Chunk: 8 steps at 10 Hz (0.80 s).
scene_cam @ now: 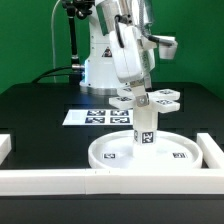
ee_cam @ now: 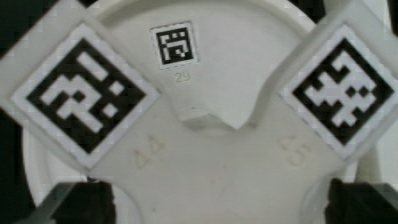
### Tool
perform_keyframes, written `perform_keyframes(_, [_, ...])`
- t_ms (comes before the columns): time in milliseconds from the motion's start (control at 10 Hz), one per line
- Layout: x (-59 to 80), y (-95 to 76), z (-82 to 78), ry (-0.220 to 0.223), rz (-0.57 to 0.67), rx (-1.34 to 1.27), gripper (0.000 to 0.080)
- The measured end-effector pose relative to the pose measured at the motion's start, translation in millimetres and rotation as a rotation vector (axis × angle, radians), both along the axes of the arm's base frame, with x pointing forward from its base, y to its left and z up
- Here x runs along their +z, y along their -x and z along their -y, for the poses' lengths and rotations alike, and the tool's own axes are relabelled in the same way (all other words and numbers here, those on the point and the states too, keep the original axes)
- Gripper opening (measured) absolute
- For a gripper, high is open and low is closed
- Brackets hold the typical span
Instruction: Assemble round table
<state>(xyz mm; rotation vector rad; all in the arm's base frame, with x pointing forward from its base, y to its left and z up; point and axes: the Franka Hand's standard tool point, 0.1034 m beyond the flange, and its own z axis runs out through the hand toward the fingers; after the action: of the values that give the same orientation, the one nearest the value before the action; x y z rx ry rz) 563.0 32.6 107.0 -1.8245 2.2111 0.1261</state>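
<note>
The large rimmed disc (scene_cam: 105, 156) lies on the black table near the front rail. On its hub the short post (scene_cam: 144, 127) stands upright, tags on its sides. My gripper (scene_cam: 139, 103) hangs over the post's top, its jaws spread wide to either side of it. In the wrist view the cross-shaped piece (ee_cam: 214, 130) fills the middle with a tag on each flank, the disc (ee_cam: 222, 20) lies beyond it, and the dark fingertips (ee_cam: 80, 205) sit far apart; my gripper (ee_cam: 217, 206) is open there, apart from the post. The flat cross-shaped piece (scene_cam: 162, 97) is at my gripper's fingers, above the post.
White border rails run along the front (scene_cam: 50, 181) and at the exterior view's right (scene_cam: 212, 150) and left (scene_cam: 5, 148). The marker board (scene_cam: 92, 115) lies flat behind the disc. The arm's base (scene_cam: 100, 60) stands at the back.
</note>
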Motion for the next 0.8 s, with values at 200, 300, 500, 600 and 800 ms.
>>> perform_keyframes(200, [9.0, -1.7, -1.3, 0.001, 0.019, 0.058, 0.0646])
perform_keyframes(300, [16.7, -1.2, -3.5, -0.01, 0.023, 0.091, 0.0646])
perform_keyframes(500, [30.9, -4.7, -5.9, -0.015, 0.04, 0.112, 0.0649])
perform_keyframes(600, [26.3, -2.8, -5.8, -0.009, 0.043, 0.15, 0.0649])
perform_keyframes(800, [25.4, -2.4, -6.1, -0.002, 0.049, 0.185, 0.0649])
